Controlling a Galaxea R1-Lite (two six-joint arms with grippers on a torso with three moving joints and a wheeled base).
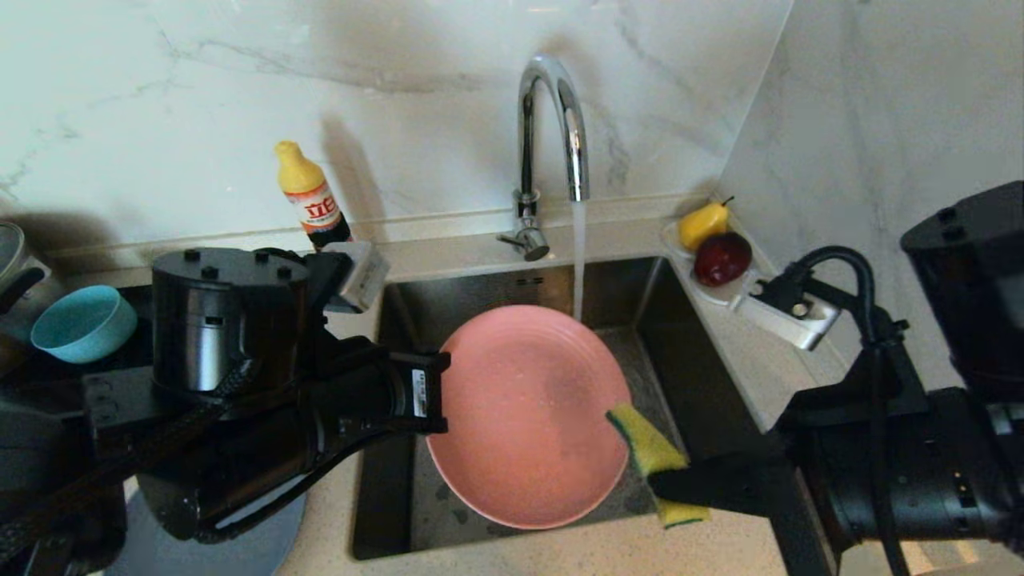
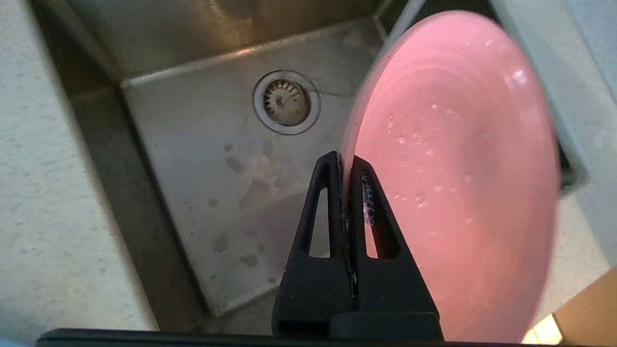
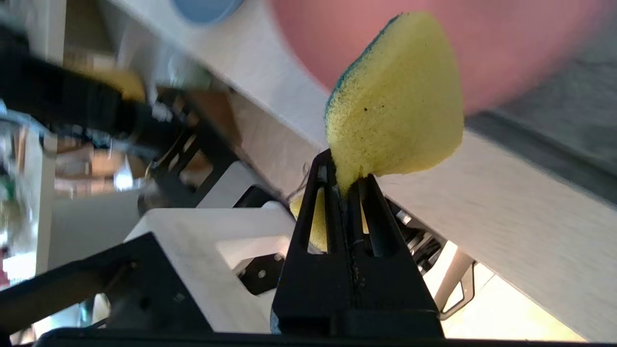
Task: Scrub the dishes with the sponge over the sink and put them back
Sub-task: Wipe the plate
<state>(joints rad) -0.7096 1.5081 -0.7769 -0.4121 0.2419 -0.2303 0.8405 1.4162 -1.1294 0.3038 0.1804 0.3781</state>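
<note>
Over sink | left gripper pinches plate rim | right gripper pinches sponge, lower end showing

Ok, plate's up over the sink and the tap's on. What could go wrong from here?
1. The left gripper pinches only the rim of the wet salmon-pink plate; scrubbing pressure could lever it loose into the sink.
2. The right gripper holds the sponge around its middle, so it may fold or pull free.
3. The running water falls just behind the plate's far edge and could splash onto the counter.
</note>
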